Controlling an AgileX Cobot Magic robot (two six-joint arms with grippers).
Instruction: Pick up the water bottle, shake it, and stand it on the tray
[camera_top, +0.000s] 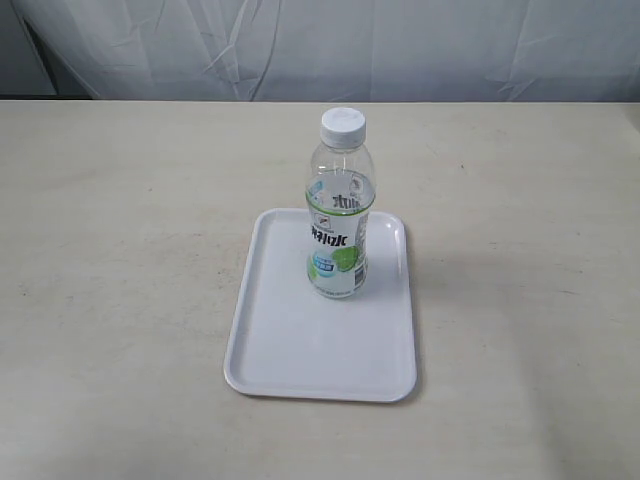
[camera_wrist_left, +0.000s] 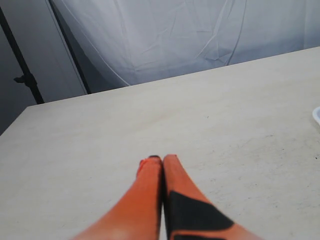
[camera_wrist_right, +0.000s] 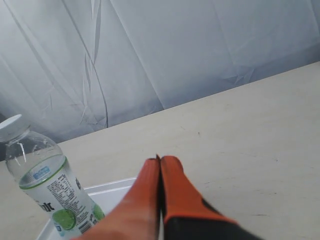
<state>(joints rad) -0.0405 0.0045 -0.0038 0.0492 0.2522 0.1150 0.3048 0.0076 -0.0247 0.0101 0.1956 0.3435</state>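
Note:
The water bottle (camera_top: 340, 205) stands upright on the white tray (camera_top: 290, 350), in its far half, white cap on top. No gripper shows in the exterior view. In the right wrist view the bottle (camera_wrist_right: 45, 190) stands beside my right gripper (camera_wrist_right: 160, 161), apart from it, with the tray rim (camera_wrist_right: 112, 186) between them; the orange fingers are pressed together with nothing held. My left gripper (camera_wrist_left: 161, 159) is shut and empty over bare table, and a sliver of the tray (camera_wrist_left: 316, 116) shows at the edge of its view.
A beige table (camera_top: 120, 250) spreads around the tray on all sides. A white cloth backdrop (camera_top: 400, 45) hangs behind the far edge. A dark stand pole (camera_wrist_left: 22, 70) rises beyond the table's corner in the left wrist view.

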